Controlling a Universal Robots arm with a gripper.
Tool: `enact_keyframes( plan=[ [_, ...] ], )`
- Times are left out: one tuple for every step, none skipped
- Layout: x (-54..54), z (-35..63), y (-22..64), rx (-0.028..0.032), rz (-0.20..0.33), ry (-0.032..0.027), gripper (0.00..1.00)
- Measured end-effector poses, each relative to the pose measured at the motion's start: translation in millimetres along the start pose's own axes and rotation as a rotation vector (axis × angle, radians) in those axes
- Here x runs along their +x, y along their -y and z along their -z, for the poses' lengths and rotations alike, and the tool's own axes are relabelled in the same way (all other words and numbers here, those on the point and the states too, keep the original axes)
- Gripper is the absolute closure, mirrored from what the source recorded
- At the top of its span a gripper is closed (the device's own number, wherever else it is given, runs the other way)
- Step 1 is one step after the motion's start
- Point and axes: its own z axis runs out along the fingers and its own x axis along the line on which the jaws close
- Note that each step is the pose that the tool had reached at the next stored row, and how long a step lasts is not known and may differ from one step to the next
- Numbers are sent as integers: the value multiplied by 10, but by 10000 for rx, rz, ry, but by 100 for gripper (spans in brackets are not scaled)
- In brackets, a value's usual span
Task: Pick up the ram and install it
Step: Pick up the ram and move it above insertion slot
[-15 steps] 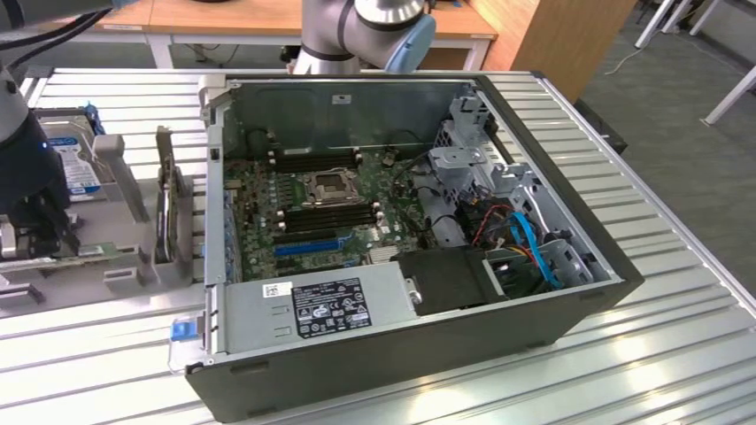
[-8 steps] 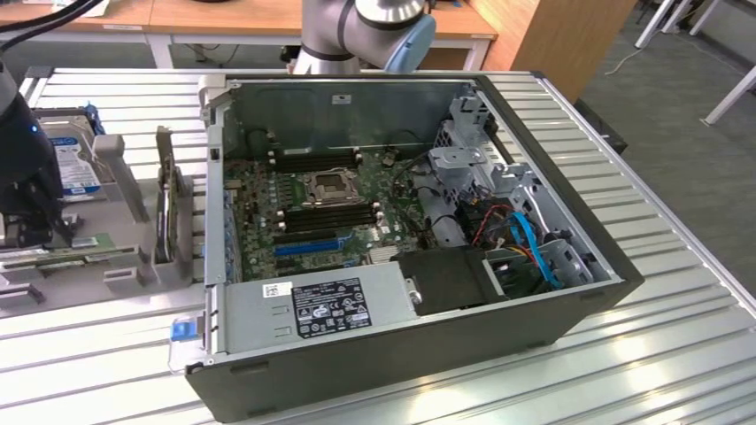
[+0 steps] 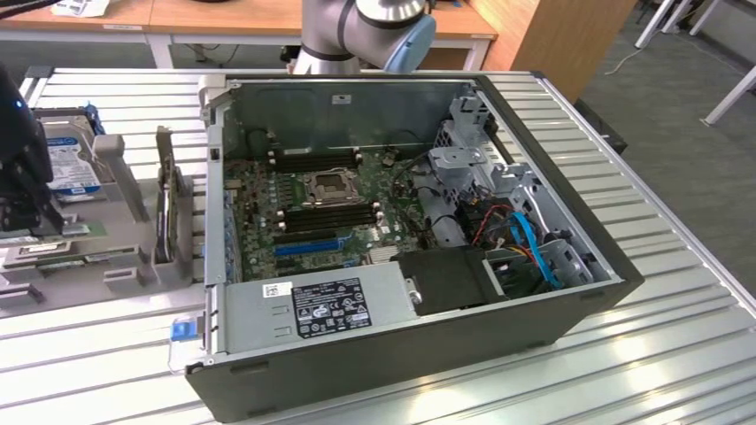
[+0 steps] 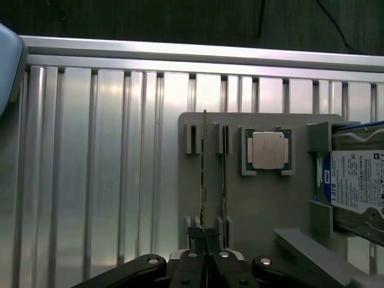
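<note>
Grey is the holder (image 4: 258,204) on the bench above which the ram (image 4: 204,174) is held, clamped by the closed tool (image 4: 204,240); carrying and installation into the computer case (image 3: 413,354) are left.

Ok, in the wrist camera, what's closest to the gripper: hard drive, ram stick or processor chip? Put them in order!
From the gripper:
1. ram stick: held on edge above its slot, near end gripped.
2. processor chip: in the square pocket beside the slots.
3. hard drive: beyond the chip, at the end of the gray tray.
</note>
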Motion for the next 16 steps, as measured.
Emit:
enact_keyframes(
  plan=[
    [-1,26,-1,-1,-1,-1,88],
    [-3,55,-2,0,-1,-1,88],
    [-4,80,-3,0,0,-1,88],
    [-5,104,-4,-1,0,-1,88],
    [-7,131,-5,-1,0,-1,88],
    [-8,156,-6,0,0,0,88],
    [-10,182,-7,0,0,0,88],
    [-11,207,-8,0,1,0,88],
    [-13,232,-8,0,0,0,88],
    [-14,256,-8,0,0,0,88],
    [-15,279,-9,-1,0,0,88],
    [-16,303,-10,-1,0,0,88],
    [-18,328,-11,-1,0,-1,88],
    [-19,351,-12,0,0,0,88],
    [-20,371,-13,0,0,0,88],
    [-21,390,-14,0,0,0,88]
  ],
)
